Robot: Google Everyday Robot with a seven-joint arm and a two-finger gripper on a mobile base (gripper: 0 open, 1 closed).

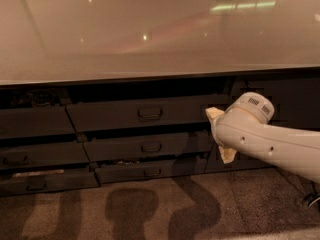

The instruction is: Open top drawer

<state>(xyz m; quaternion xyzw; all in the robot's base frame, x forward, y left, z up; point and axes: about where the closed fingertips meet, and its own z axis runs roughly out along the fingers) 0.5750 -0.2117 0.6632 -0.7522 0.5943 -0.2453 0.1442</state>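
The top drawer (pixel 115 115) is the widest dark grey front just under the countertop, with a small loop handle (pixel 150 113) at its centre. It juts slightly forward, and a dark gap shows above it. My gripper (pixel 220 134) hangs at the drawer's right end, well to the right of the handle and touching nothing. One cream finger (pixel 214 113) shows above my white wrist (pixel 248 115) and the other below it. They stand far apart, so the gripper is open and holds nothing.
Two narrower drawer fronts (pixel 150 147) (pixel 150 171) sit below the top one, with more drawers (pixel 35 154) to the left. A glossy countertop (pixel 150 34) overhangs everything. A dark cabinet panel (pixel 295 99) lies behind my arm. Speckled floor (pixel 150 209) runs along the front.
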